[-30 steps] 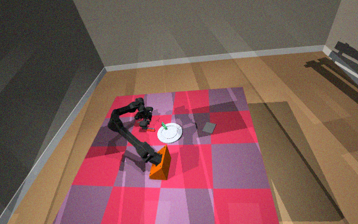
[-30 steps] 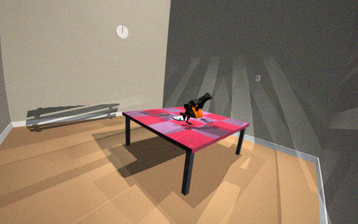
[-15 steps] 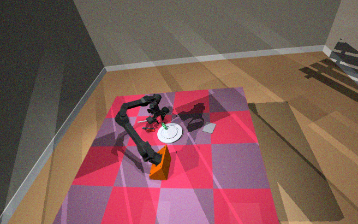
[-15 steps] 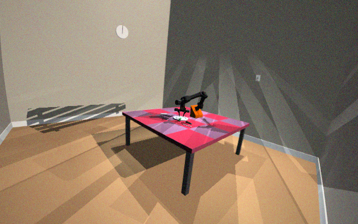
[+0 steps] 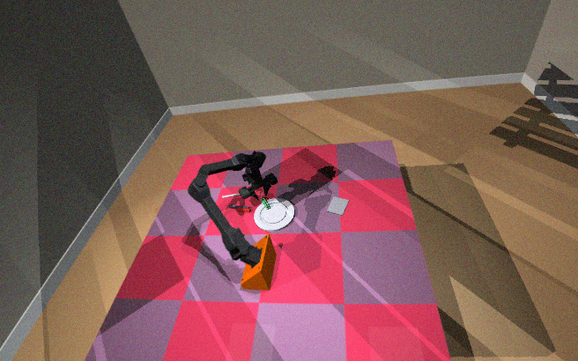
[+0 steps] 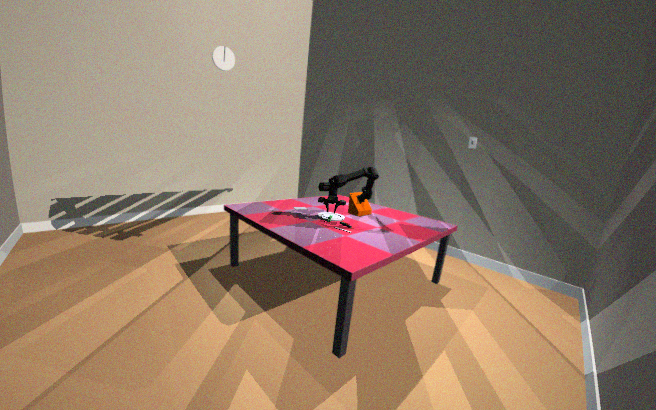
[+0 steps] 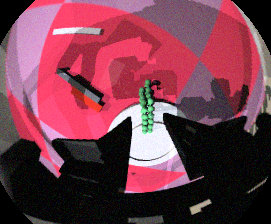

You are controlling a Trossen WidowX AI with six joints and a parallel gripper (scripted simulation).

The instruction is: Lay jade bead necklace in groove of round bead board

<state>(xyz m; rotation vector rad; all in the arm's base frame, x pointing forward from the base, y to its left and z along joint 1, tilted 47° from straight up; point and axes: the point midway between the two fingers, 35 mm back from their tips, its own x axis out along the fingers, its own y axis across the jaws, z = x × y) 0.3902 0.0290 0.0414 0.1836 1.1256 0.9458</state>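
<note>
The jade bead necklace (image 5: 265, 202) (image 6: 330, 218) (image 7: 150, 101) is green and drawn out into two close, parallel rows. One end lies over the edge of the white round bead board (image 5: 285, 222) (image 6: 339, 217) (image 7: 158, 147), and the other end reaches past the rim. A thin ring line marks the board's groove. My gripper (image 5: 261, 195) (image 6: 331, 211) (image 7: 147, 117) is partly open, pointing down above the necklace and the board's edge. In the wrist view the necklace shows below and beyond the gap between the fingertips, with no bead held. The fingers hide parts of the board there.
A dark tool with a red-orange part (image 5: 240, 208) (image 7: 81, 89) lies beside the board. A thin white strip (image 5: 231, 195) (image 7: 78, 31) lies farther out. A pale grey square (image 5: 337, 205) (image 6: 300, 207) lies across the board from them. The orange arm base (image 5: 260, 268) (image 6: 360, 203) stands nearby.
</note>
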